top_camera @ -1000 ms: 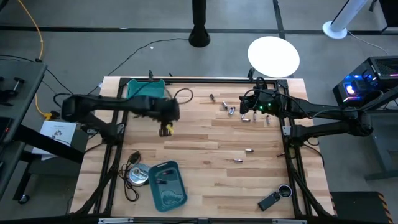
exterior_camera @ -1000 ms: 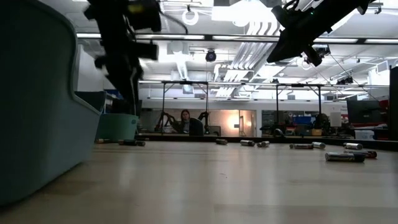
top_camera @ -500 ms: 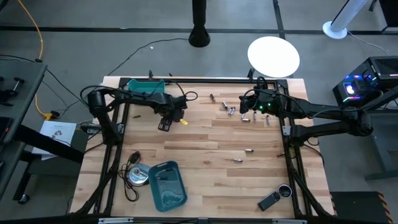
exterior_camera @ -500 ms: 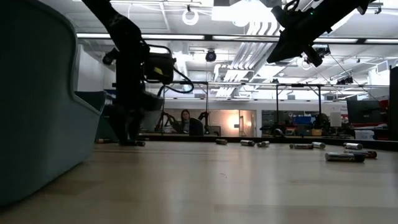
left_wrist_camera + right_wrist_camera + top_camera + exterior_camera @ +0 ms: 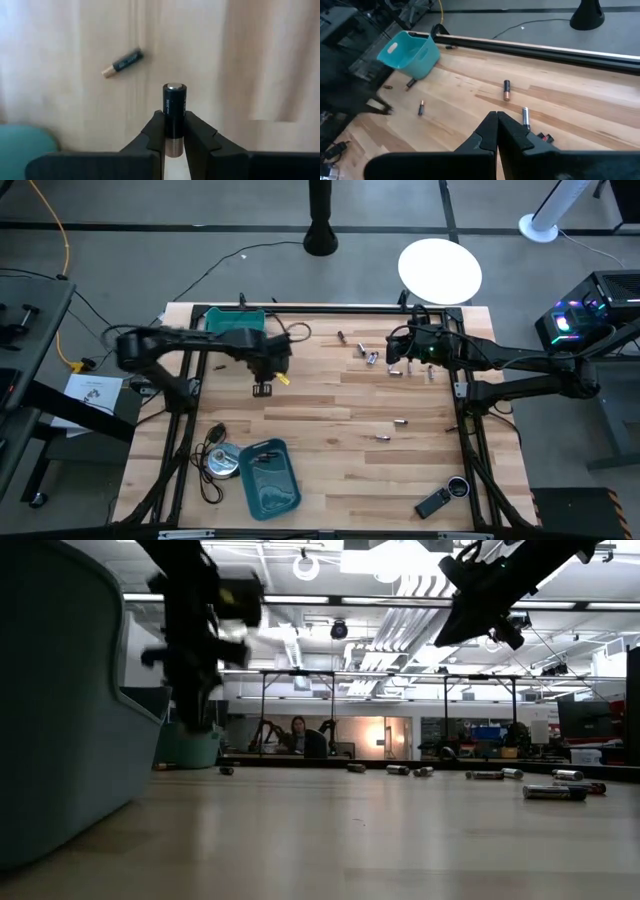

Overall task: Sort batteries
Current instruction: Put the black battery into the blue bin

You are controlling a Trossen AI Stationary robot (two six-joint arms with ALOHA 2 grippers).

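My left gripper [image 5: 263, 389] hangs over the table's left half, shut on a dark battery [image 5: 174, 107] with a silver end. Below it, another battery [image 5: 122, 62] lies on the wood beside a teal bin [image 5: 20, 142]. One teal bin [image 5: 235, 321] stands at the far left and another [image 5: 270, 478] near the front. My right gripper [image 5: 497, 126] is shut on nothing and hovers at the far right above several loose batteries [image 5: 372, 356]. Two more batteries [image 5: 400, 422] lie toward the right middle. My left gripper pinches the battery between its two fingers on its black body. The fingers point down at the table and the battery lies along them. Its silver end [image 5: 174, 86] points back up, away from the table. It is lifted clear of the wood.
A round silver disc with black cable [image 5: 220, 462] lies beside the near bin. A black gadget [image 5: 433, 502] lies at the near right corner. Black frame rails run along the table's edges. A person [image 5: 298, 735] sits far behind the table.
My left gripper has dipped down to the table near the far teal bin, taken hold of one battery there and risen again. That battery is now lifted clear; its neighbour has stayed on the wood.
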